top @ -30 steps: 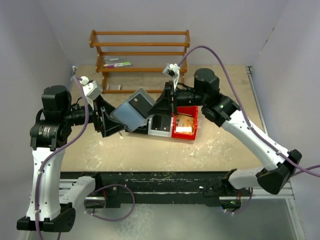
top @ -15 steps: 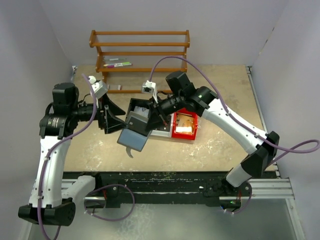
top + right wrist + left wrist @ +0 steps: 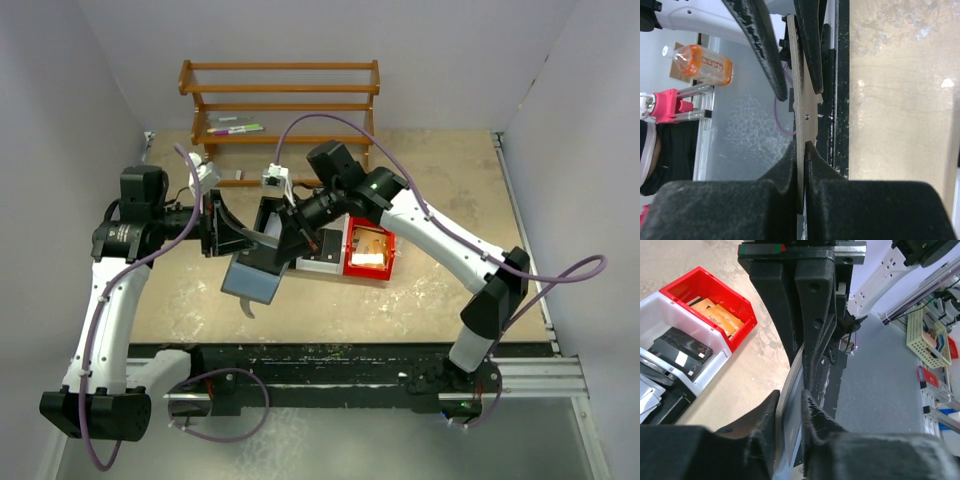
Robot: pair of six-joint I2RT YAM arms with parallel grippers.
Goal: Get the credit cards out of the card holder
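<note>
The card holder (image 3: 252,282) hangs above the table (image 3: 430,290), just in front of the row of bins (image 3: 322,266), gripped from one side: right gripper (image 3: 288,245) is clamped on its thin edge, left gripper is still closing around it

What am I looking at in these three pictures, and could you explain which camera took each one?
These are two robot arms bolted at the near edge of a table. The wide picture comes from a fixed camera above and behind them: left arm on the left, right arm on the right. The other two come from a camera on each wrist, looking along its own fingers. The right arm holds a flat grey-blue card holder: the right gripper is shut on a thin panel, seen edge-on, and the left gripper is still closing around it. On the table sit a white bin, a red bin and, farther back, a wooden rack.
</note>
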